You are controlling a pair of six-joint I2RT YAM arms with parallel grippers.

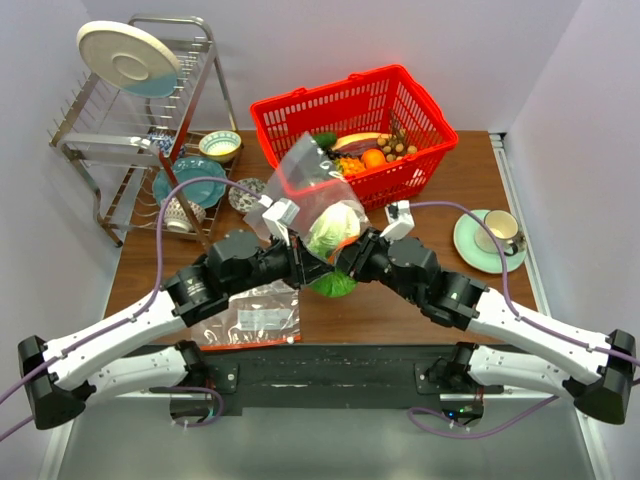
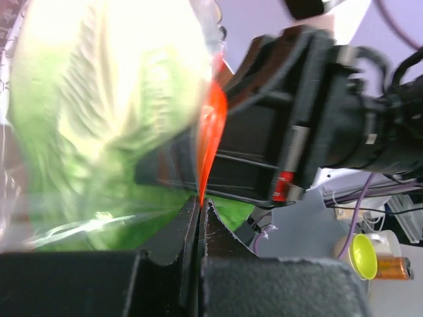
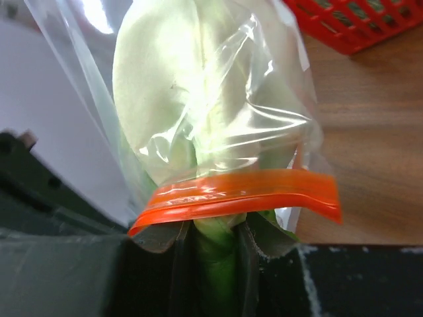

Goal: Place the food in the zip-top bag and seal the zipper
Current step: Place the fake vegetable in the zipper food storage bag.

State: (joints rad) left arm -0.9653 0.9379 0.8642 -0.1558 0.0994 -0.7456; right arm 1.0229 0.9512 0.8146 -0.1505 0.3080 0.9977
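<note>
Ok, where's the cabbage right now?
Top view, table centre, in front of the red basket: the cabbage is mostly inside the clear bag, its green end pinched in the right fingers.

Left arm [image 1: 110, 335], right arm [image 1: 540, 330]: white lower links, black motor joints, black bases. Purple cable [image 1: 160, 235] along each (thin, loose). White wrist camera block [image 1: 280, 213]. Left gripper [image 2: 198, 201] matte dark grey.

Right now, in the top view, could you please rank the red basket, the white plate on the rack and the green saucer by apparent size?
1. red plastic mesh basket
2. round white plate; raised toward the camera, so its lead over the saucer is unsure
3. pale green saucer
</note>
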